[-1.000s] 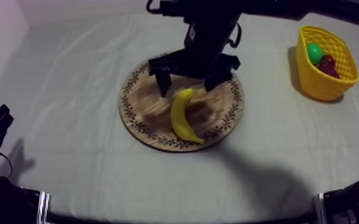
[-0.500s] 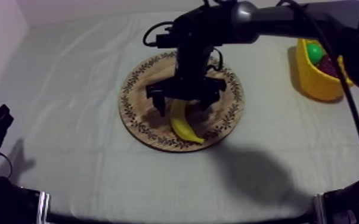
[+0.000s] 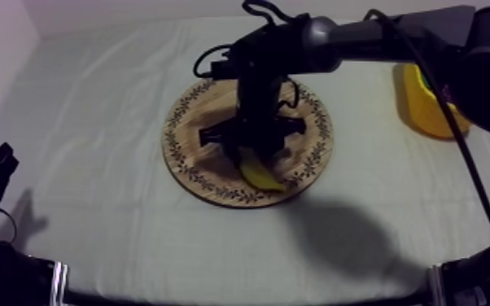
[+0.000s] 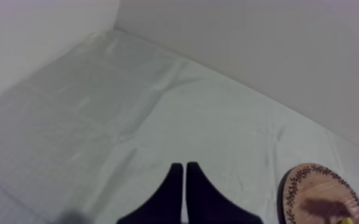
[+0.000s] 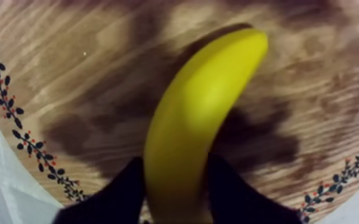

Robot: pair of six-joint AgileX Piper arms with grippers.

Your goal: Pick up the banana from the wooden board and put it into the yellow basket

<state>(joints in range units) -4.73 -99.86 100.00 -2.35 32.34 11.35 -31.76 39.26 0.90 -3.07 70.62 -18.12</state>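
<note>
Right gripper [image 5: 175, 159] is down on the banana [image 5: 200, 101], one black finger [image 5: 116, 193] tight against each flank. Pads look pressed on, i.e. pinching the fruit across its width, tho contact on the far side of each pad is hard to confirm.

Key relation: the banana's long axis runs straight out ahead of the gripper, btwn the fingers, curving a bit to one side at the far tip. So the grip is crosswise to the axis, near mid-length rather than at one end. Judging by that, a lift shouldn't let either free end droop or swing much.

The banana lies on the wooden board [image 5: 68, 71], on the bare centre w/ the patterned rim well off to both sides of the fingers. Its near end is cut off under the gripper, so I can't tell exactly how much sits behind the fingers.

From above, the gripper covers most of the fruit and only a yellow end pokes out below it.

Farther off, the yellow basket [image 3: 427, 110] sits well apart to the gripper's side, partly hidden behind the right arm; contents not visible. The right arm is far nearer the banana and is the one working.

Left gripper [image 4: 185, 167] is parked well away over the cloth [image 4: 128, 107], fingers together in a narrow wedge, holding nothing, w/ the board's edge beyond it.
</note>
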